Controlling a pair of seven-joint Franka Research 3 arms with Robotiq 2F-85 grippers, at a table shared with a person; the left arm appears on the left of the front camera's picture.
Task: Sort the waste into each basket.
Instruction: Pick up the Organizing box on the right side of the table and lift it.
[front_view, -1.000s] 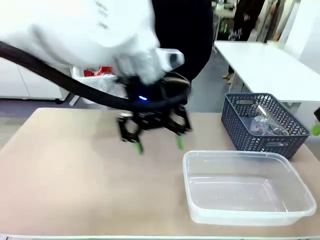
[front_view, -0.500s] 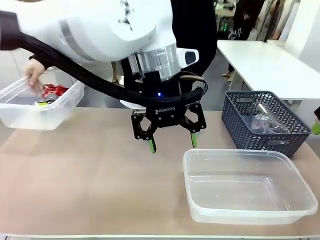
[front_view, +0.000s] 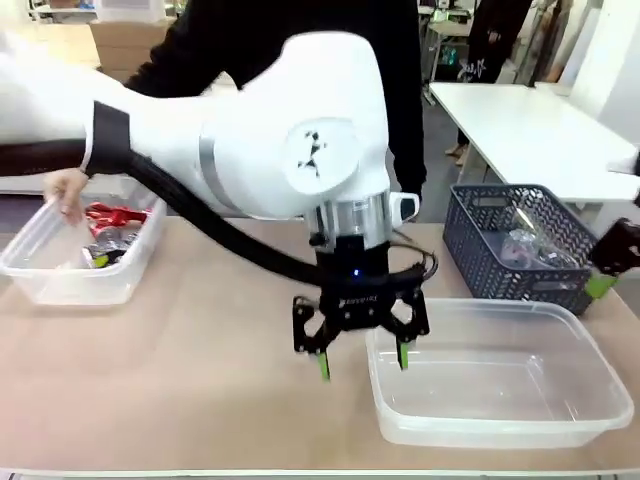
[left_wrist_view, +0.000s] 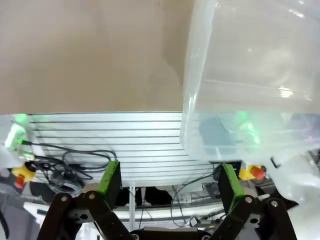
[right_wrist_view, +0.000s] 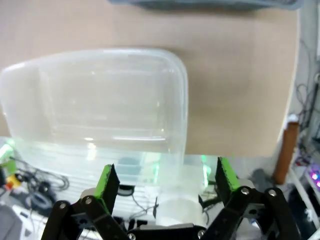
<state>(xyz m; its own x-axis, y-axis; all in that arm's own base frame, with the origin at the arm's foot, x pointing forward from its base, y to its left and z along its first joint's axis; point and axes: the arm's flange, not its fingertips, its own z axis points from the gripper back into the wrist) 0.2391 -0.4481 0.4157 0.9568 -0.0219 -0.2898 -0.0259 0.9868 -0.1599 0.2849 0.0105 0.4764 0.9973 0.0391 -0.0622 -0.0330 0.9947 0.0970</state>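
Left gripper (front_view: 362, 362) hangs released and empty, with the wall of the large shallow clear plastic tub (front_view: 500, 435) lined up between its jaws. Right gripper (right_wrist_view: 167, 180) is released too, over that tub. Crushed red cans (front_view: 112, 217) lie far left of the left jaws in a small deep clear plastic tub (front_view: 70, 285) that a person's hand (front_view: 68, 190) touches. Clear plastic bottles (front_view: 525, 245) sit in the dark blue-grey lattice basket (front_view: 480, 260), off to the jaws' right.

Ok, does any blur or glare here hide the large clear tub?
Front view: left gripper slightly blurred, large clear tub legible, soft sheen on its rim. Left wrist view: tub wall close and out of focus, with a white glint and green tints. Right wrist view: tub mildly soft, small glints on its near wall; lattice basket blurred at the top edge.
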